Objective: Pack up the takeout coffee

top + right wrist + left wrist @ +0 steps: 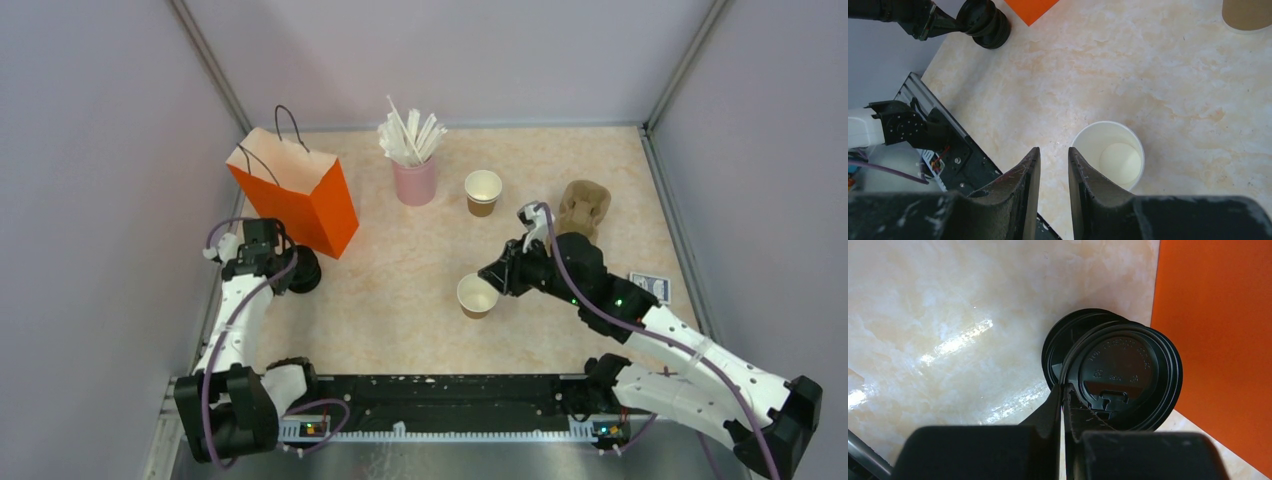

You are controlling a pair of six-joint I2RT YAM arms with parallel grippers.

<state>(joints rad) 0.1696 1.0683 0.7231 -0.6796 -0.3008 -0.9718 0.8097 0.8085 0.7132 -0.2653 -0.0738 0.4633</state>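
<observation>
My left gripper (1064,387) is shut on the rim of a black plastic lid (1125,375), holding it tilted over a second black lid (1060,342) on the table, beside the orange bag (1218,340). In the top view this gripper (290,271) is at the bag's (300,195) near corner. A lidless brown paper cup (1111,161) with a white inside stands just in front of my right gripper (1053,152), which is open a little and empty. In the top view that cup (478,296) sits by the right gripper (497,277). Another lidless cup (482,192) stands further back.
A pink cup of white straws (413,170) stands at the back centre. A tan pulp carrier (585,207) lies behind the right arm. A small blue-patterned packet (651,288) lies at the right. The black rail (440,400) runs along the near edge.
</observation>
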